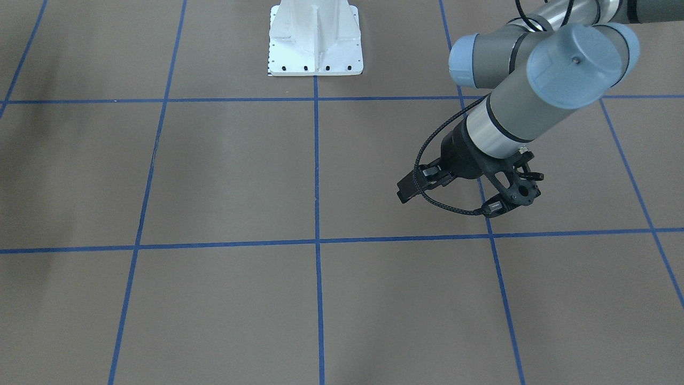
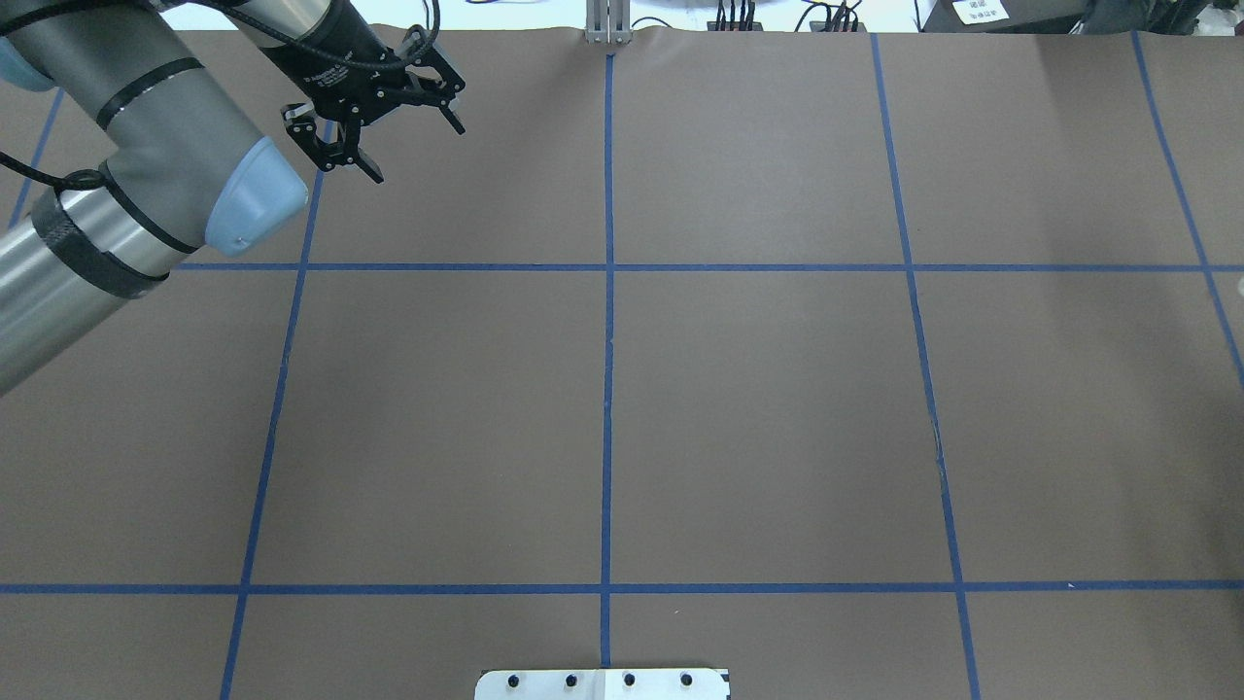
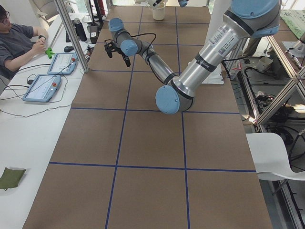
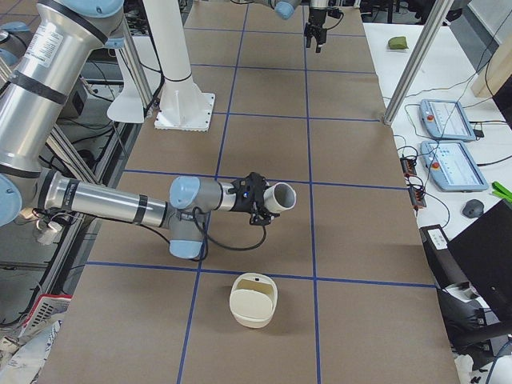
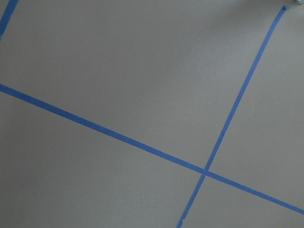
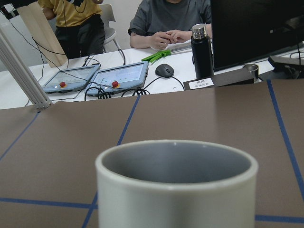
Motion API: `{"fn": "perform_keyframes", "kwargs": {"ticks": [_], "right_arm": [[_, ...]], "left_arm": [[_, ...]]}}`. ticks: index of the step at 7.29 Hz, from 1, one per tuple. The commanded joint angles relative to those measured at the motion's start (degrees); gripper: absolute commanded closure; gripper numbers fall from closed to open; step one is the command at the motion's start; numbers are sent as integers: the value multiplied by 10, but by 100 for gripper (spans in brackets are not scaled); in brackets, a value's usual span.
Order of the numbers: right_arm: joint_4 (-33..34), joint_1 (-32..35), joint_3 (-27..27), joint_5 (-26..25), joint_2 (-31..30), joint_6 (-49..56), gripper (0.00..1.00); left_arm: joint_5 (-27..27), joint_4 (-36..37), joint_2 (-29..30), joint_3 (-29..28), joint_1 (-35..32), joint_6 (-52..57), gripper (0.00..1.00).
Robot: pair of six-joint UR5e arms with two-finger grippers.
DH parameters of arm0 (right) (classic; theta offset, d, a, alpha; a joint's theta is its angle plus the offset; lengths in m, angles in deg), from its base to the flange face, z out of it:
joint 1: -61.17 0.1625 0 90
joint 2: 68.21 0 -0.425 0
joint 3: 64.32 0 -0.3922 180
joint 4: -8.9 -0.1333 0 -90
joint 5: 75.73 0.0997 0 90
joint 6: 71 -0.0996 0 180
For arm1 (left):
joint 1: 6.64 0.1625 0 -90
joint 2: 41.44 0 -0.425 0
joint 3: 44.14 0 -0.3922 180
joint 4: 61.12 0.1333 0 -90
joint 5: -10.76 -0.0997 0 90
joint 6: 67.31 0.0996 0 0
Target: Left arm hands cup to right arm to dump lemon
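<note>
Right wrist view: the cup fills the foreground, white outside and grey inside. No lemon shows in it.
Cup position: in the right side view it is carried clear of the surface, tipped onto its side with its mouth turned away from the arm.
Right claw: the cup sits at its tip, and the claw is clamped on it.
Tub: a cream tub stands on the surface near the cup, closer to the side camera. Its contents are unclear.
Left claw: spread wide and empty, hanging over the surface well apart from the cup.
People: one sits and one stands at a desk beyond the surface's far edge.
Handling, as a judgement: the cup looks like glazed ceramic, so stiff, smooth, fairly weighty for its size, and likely to chip if dropped.
Where to hold, as a judgement: pinch across the wall just below the rim. That leaves the mouth clear for tipping. The handle is not visible here.
</note>
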Motion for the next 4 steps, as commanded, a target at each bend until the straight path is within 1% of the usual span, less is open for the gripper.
{"fn": "perform_keyframes", "kwargs": {"ticks": [1,2,3,4], "right_arm": [[-152,53,-114,55,1,-106,92],[-187,70,-138,65,5,-196,92],[-217,79,-174,68,12,-243,93],[-237,88,-200,67,23,-306,93]], "left_arm": [[-1,0,-1,1,-4,1,0],[-1,0,0,4,-5,1,0],[-1,0,0,5,-5,1,0],[-1,0,0,5,-6,1,0]]}}
